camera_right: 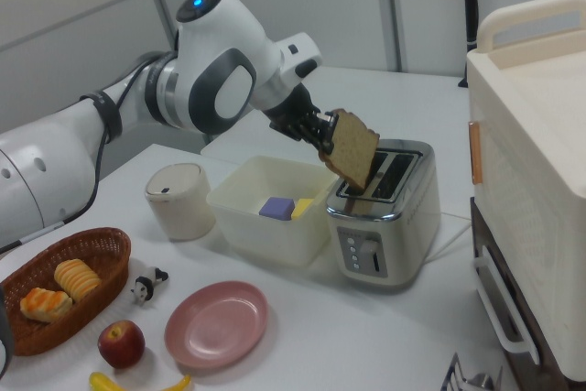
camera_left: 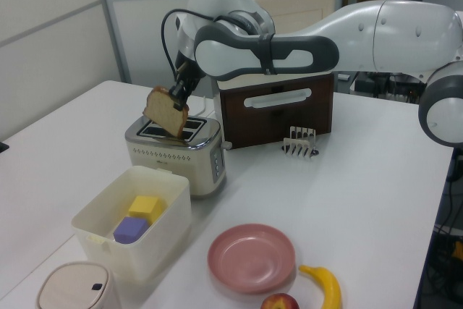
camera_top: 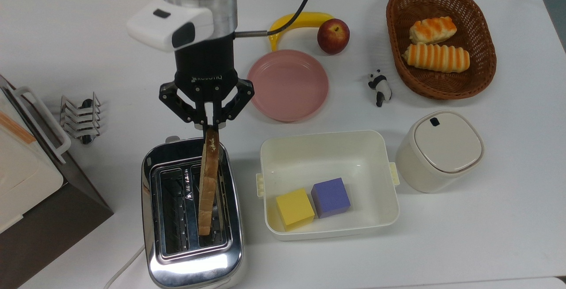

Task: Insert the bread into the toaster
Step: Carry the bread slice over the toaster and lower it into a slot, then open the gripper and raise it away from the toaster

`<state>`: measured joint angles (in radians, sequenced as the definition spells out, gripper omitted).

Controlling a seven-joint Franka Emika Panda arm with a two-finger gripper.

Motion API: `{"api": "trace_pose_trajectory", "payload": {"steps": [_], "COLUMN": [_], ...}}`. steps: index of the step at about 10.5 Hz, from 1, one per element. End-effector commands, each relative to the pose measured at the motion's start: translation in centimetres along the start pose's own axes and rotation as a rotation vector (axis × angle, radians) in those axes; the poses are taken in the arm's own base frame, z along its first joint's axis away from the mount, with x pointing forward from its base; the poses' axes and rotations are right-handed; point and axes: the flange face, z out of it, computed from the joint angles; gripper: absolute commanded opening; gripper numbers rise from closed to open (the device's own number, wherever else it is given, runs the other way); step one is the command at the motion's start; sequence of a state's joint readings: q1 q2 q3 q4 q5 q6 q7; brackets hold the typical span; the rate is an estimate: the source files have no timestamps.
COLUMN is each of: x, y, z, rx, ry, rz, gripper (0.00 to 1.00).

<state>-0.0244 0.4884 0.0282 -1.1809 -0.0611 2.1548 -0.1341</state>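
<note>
The toaster (camera_top: 193, 211) is our landmark: shiny chrome, rounded corners, 2 black slots, its near end and white cord cut off at the top view's lower edge. Over the slot nearer the cream bin (camera_top: 329, 147) hangs 1 slice of bread (camera_top: 208, 189), thin, brown, darker at the crust, tilted, its lower corner at the slot mouth; how deep it sits is hard to tell. The gripper (camera_top: 211, 125) pinches the slice's upper edge, fingers closed on it, just beyond the toaster's far end. Beside the toaster, the bin holds 2 cubes, 1 yellow (camera_top: 294, 208) and 1 purple (camera_top: 330, 197). Farther off sit 1 pink plate (camera_top: 287, 85), 1 banana (camera_top: 297, 21) partly hidden by the arm's cable, 1 apple (camera_top: 333, 36), 1 panda figure (camera_top: 380, 88) and 1 woven basket (camera_top: 479, 72) with 2 striped rolls (camera_top: 435, 57). A metal toast rack (camera_top: 79, 118) stands on the toaster's other side.
</note>
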Motion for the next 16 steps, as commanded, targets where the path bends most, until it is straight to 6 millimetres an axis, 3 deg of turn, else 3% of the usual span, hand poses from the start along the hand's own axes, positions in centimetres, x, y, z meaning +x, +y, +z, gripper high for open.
{"api": "trace_pose_trajectory", "payload": {"steps": [1, 2, 3, 4, 5, 6, 8, 10, 11, 16], "x": [-1.2, -1.5, -1.7, -1.8, -1.8, -1.8, -1.6, -1.2, -1.7, -4.6], "y": [-0.3, -0.4, -0.4, -0.4, -0.2, 0.0, -0.1, -2.1, -2.6, -4.4], "z": [0.9, 1.5, 2.0, 2.3, 2.3, 2.2, 1.6, 0.5, 0.3, -4.4], "rx": [0.023, 0.034, 0.034, 0.034, 0.03, 0.027, 0.017, 0.008, -0.001, -0.009], "ry": [-0.044, -0.061, -0.069, -0.072, -0.073, -0.072, -0.064, -0.061, -0.097, -0.344], "rz": [0.02, 0.025, 0.026, 0.026, 0.027, 0.029, 0.025, -0.005, 0.023, 0.058], "gripper": [0.0, 0.0, 0.07, 0.32, 0.51, 0.59, 1.0, 1.0, 1.0, 1.0]}}
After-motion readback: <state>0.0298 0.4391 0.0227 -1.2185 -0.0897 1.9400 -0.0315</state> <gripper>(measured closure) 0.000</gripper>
